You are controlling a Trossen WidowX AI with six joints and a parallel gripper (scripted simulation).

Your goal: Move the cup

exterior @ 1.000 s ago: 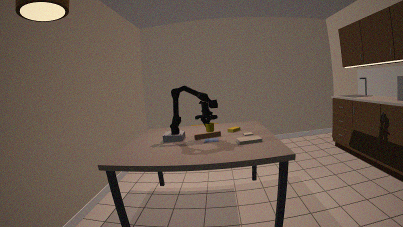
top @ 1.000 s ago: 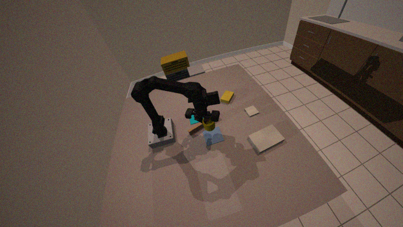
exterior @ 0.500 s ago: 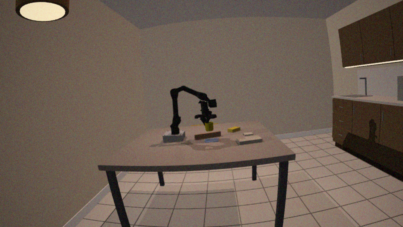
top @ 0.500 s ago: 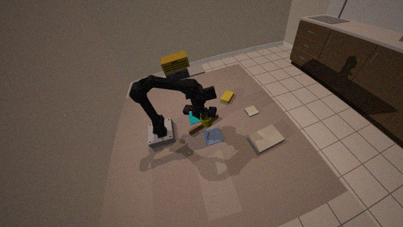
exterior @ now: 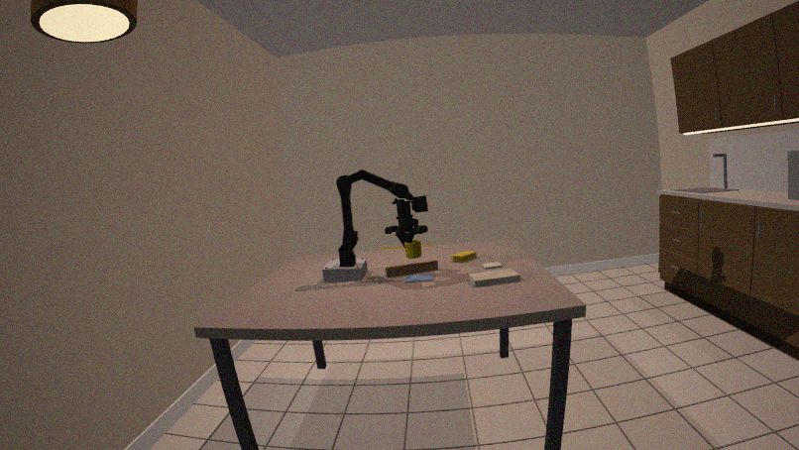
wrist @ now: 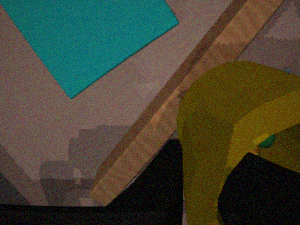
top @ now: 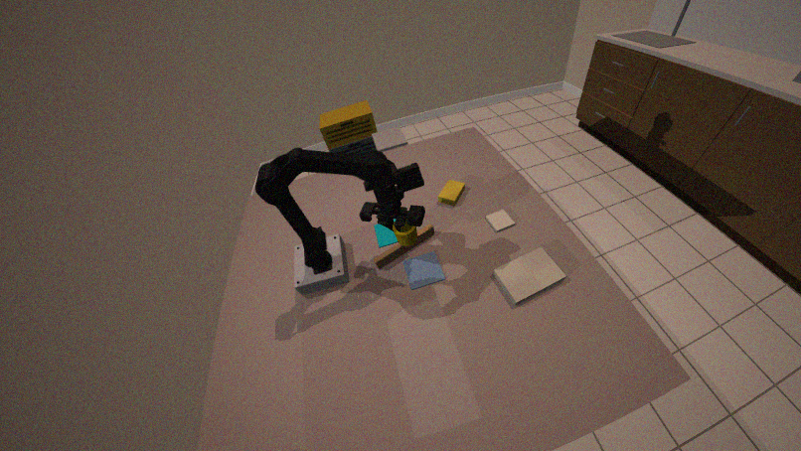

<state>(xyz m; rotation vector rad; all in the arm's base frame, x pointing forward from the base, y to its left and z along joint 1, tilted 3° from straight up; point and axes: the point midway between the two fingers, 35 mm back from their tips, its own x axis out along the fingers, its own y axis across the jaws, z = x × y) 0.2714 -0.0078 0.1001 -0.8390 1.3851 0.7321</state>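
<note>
Left of the jaws (top: 400, 218) lies the teal pad (top: 384, 235), target by all appearances; beneath them runs a wooden bar (top: 404, 246), and clamped in them, clear of the table (top: 347, 358), hangs the yellow cup (top: 404, 233) with a green marble (wrist: 267, 141) inside. A low or tilted carry risks clipping the bar and spilling marbles.

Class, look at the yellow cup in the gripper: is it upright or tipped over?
Upright. The cup hangs from the gripper above the wooden bar, its walls vertical and its mouth upward. A marble shows inside.
</note>
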